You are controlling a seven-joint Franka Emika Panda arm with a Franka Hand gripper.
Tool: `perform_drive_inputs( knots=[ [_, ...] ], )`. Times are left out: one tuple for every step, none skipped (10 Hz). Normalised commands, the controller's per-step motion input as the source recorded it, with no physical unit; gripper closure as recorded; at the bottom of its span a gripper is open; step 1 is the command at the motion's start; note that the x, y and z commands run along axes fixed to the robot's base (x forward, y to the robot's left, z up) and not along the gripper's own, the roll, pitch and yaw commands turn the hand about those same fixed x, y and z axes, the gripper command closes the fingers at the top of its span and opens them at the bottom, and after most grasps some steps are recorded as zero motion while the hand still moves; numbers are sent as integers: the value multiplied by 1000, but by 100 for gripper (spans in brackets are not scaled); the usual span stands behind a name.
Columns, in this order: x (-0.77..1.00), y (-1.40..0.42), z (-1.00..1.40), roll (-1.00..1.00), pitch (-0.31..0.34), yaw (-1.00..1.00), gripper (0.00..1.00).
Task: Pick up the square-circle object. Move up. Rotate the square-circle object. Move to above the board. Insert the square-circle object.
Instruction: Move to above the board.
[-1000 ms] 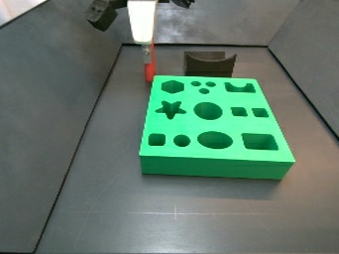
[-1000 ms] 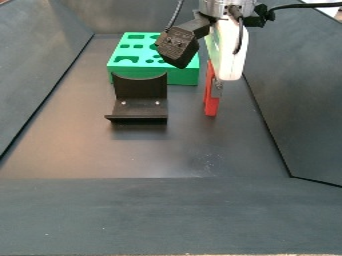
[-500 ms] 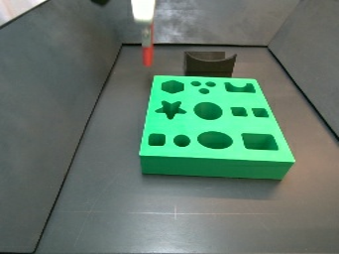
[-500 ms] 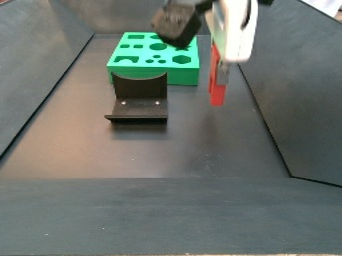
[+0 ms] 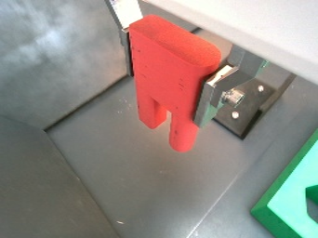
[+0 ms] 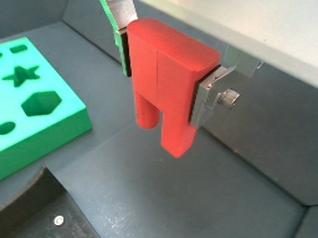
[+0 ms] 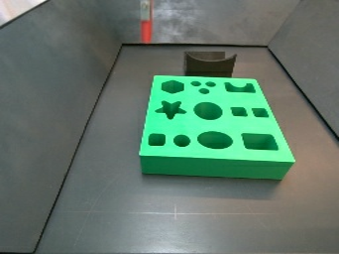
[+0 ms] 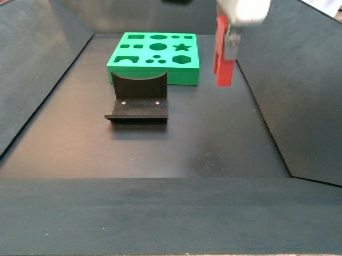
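Observation:
The square-circle object (image 5: 168, 79) is a slim red block with two short legs pointing down. It hangs upright, well off the dark floor, with my gripper (image 5: 170, 67) shut on its blocky top, one silver finger (image 6: 209, 93) on each side. In a side view the square-circle object (image 8: 225, 68) hangs under the gripper (image 8: 227, 45), beside the right end of the board (image 8: 154, 55). In a side view the object (image 7: 146, 32) is at the top edge, beyond the board's (image 7: 212, 124) far left corner. The board is bright green with many shaped holes.
A dark grey curved holder (image 7: 208, 62) stands behind the board, and is seen in front of it as the holder (image 8: 138, 100) in a side view. Dark sloping walls (image 7: 66, 89) close in the floor on both sides. A board corner (image 6: 37, 112) lies off to one side of the gripper.
The gripper has risen with the red object, which left the floor and now hangs high, almost out of a side view's top.

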Motion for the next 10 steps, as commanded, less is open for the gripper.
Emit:
perform_drive_inputs(
  knots=[
    [13, 153, 1000, -31, 91, -44, 100],
    [14, 149, 1000, -31, 89, -44, 100],
    [15, 142, 1000, -30, 89, -43, 100],
    [16, 136, 1000, -29, 92, -43, 100],
    [17, 129, 1000, -28, 94, -46, 100],
    [19, 124, 1000, -27, 93, -47, 100],
    [18, 119, 1000, -27, 95, -46, 100],
    [18, 96, 893, -24, 92, -44, 100],
    [16, 78, 727, -25, 94, -44, 100],
    [15, 60, 561, -25, 94, -45, 100]
  ],
)
